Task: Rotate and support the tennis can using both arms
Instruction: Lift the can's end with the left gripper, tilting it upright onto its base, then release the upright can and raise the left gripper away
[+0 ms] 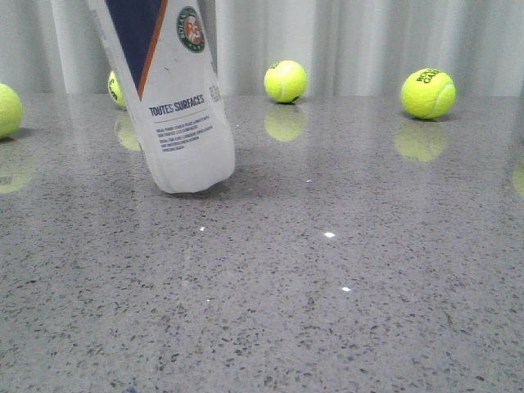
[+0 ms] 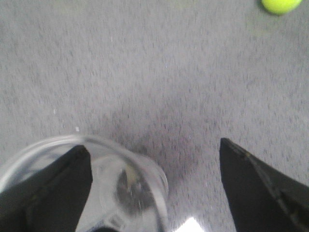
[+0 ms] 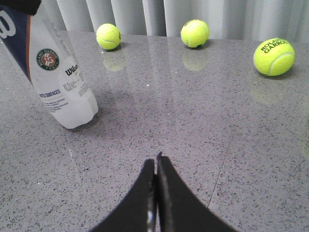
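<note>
The grey speckled desk [image 1: 344,286] carries everything. On its left part the tennis can [image 1: 176,106] is seen tilted, its base touching the desk and its top leaning away — partly raised, so the rotation is judged begun but not finished. The left gripper [image 2: 154,188] is spread wide about the can's clear rim; no firm hold is shown. The right gripper [image 3: 156,193] is pressed closed, empty, well apart from the can — its support is yet to be given. Tennis balls [image 1: 286,81] lie behind the can, not in the way.
</note>
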Controlling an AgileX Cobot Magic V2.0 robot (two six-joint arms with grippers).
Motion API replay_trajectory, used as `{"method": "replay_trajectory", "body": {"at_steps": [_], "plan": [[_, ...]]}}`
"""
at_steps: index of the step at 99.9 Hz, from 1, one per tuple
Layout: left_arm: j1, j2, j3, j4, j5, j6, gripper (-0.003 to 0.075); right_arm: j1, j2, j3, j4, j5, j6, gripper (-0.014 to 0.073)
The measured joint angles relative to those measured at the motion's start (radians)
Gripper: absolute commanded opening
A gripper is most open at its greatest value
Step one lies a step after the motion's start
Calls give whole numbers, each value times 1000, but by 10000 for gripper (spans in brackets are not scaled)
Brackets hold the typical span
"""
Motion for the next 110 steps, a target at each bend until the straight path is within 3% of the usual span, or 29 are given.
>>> {"method": "replay_trajectory", "body": {"at_steps": [51, 65, 88, 110], "plan": [[-18, 30, 0, -11, -127, 9, 507, 0, 0, 0, 0, 0, 0, -64], [-73, -15, 33, -11, -205, 20, 389, 0, 0, 0, 0, 0, 0, -64], [-133, -168, 185, -8, -396, 24, -17, 0, 0, 0, 0, 0, 0, -64], [-133, -359, 384, -5, -519, 25, -21, 0, 0, 0, 0, 0, 0, -64]]}}
